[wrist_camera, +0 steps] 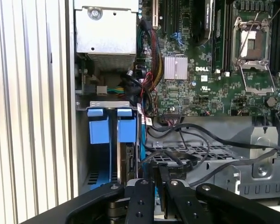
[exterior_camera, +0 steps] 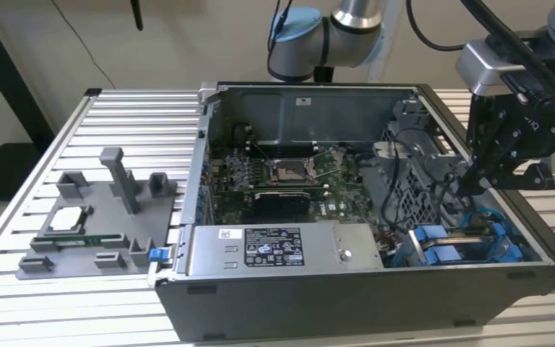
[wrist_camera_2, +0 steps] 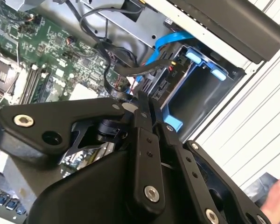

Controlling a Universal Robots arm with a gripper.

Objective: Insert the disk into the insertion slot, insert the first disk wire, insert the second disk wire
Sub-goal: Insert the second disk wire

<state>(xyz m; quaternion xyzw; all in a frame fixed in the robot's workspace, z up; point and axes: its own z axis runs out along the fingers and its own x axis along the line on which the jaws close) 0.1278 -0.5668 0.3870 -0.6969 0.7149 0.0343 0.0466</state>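
Hovering over the insertion slot [wrist_camera: 113, 140], the hand [wrist_camera: 155, 184] looks closed.

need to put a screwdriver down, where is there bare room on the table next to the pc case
Bare slats lie behind the grey fixture tray, toward the table's far edge, and along the near edge in front of it. Crowded: the tray itself, and the drive-bay corner of the open case, where the gripper hangs over cables and blue tabs.
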